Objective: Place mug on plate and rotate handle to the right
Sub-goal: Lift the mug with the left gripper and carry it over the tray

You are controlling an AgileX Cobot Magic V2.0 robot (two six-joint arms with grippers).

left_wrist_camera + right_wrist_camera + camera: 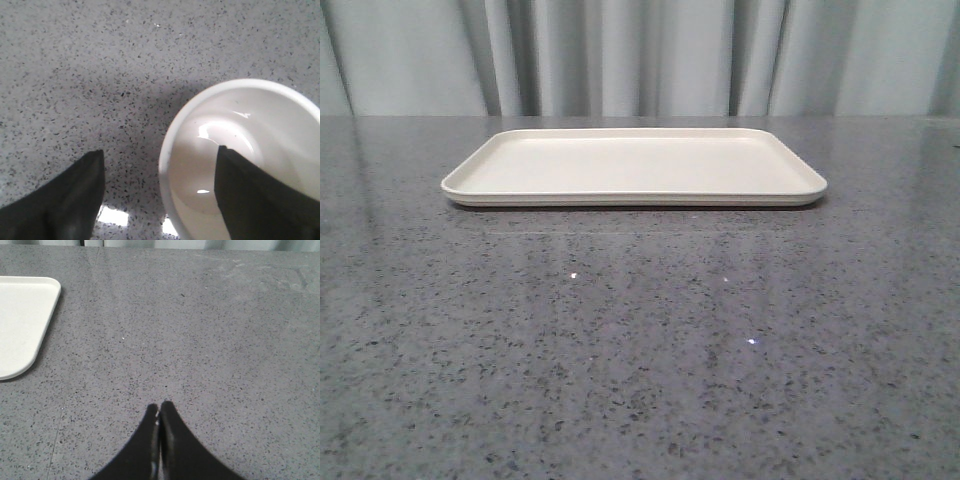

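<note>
The plate, a cream-white rectangular tray with a low rim, lies flat at the back middle of the grey table. Two of its corners also show in the right wrist view. The white mug shows only in the left wrist view, seen from above with its mouth up. Its handle and face print are hidden. My left gripper is open and straddles the mug's wall, with one finger inside the mug and the other outside. My right gripper is shut and empty over bare table beside the plate.
The speckled grey table runs back to a pale curtain. Neither arm nor the mug shows in the front view.
</note>
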